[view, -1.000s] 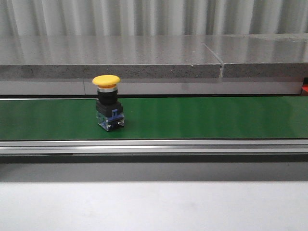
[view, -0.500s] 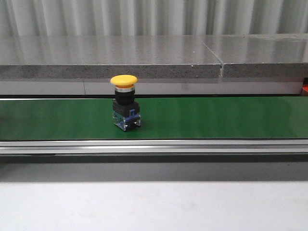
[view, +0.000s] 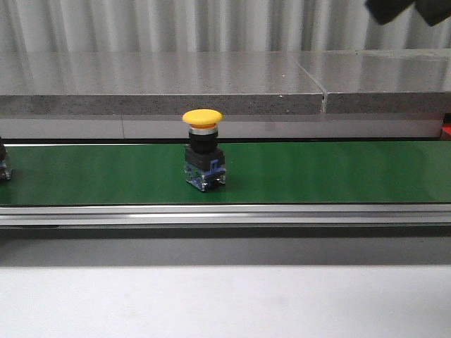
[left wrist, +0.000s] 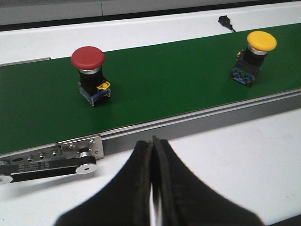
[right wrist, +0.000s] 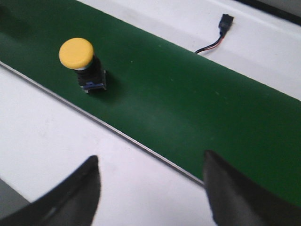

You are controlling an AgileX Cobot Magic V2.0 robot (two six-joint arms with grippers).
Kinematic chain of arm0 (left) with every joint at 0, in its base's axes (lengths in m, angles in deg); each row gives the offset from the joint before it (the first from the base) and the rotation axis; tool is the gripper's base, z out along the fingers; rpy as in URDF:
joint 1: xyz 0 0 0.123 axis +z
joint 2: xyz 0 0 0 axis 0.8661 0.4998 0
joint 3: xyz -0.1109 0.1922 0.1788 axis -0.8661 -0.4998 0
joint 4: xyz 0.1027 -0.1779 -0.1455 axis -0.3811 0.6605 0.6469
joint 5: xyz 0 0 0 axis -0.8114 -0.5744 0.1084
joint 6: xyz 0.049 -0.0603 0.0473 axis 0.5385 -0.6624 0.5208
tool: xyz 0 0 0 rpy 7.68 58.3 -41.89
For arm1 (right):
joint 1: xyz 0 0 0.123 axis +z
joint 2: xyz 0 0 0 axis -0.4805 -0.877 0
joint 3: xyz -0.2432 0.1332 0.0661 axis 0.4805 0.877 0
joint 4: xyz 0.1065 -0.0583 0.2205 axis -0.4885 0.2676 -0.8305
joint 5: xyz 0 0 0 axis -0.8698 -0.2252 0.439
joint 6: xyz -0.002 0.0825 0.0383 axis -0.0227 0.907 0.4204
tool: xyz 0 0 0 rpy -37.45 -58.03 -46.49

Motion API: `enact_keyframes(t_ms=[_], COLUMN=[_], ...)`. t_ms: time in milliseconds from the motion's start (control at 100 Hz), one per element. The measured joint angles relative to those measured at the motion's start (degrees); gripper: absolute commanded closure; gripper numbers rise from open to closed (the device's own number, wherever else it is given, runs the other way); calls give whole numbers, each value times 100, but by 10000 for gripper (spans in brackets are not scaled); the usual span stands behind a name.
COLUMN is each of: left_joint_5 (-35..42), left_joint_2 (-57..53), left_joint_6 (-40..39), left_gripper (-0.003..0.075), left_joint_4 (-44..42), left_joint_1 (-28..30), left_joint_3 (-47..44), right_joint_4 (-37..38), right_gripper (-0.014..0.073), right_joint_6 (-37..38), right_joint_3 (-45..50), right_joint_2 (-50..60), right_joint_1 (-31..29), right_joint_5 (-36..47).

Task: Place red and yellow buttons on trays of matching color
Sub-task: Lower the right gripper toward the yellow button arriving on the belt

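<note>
The yellow button (view: 203, 148) stands upright on the green belt (view: 317, 172), nearer its front edge than its back, left of the middle; the red button (left wrist: 91, 75) stands upright on the same belt, well apart from the yellow one, near the belt's left end; the left gripper (left wrist: 154, 181) hangs over the white worktop (left wrist: 235, 146) before the belt, jaws pressed together; the right gripper (right wrist: 153, 188) hangs over the worktop too, jaws spread wide, holding nothing.

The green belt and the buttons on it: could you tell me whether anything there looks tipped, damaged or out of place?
Nothing stands out. The yellow button and the red button both stand upright on the green belt, well apart. The only stray item is a loose connector lead lying on the white surface beyond the belt, its wires reaching the belt's back edge.
</note>
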Motion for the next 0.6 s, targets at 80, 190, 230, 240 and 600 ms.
enact_keyframes(t_ms=[80,190,230,240,600], left_joint_5=[0,0,0,0,0], left_joint_2=[0,0,0,0,0], left_joint_6=[0,0,0,0,0], left_gripper=[741,741,741,741,741], left_joint_4=[0,0,0,0,0], left_joint_1=[0,0,0,0,0], left_joint_3=[0,0,0,0,0], right_joint_4=[0,0,-12,-12,-121], right_gripper=[-21,-21,-21,-21,-21], right_joint_6=[-9,-9,-9,-9,-233], right_joint_3=[-296,-745,-921,-949,-2333], right_joint_2=[-447,-1019,-1197,-1268,-3021], right_joint_1=[157,406,496,510,757], right_joint_5=[-68,-241,-337,-352,-1243])
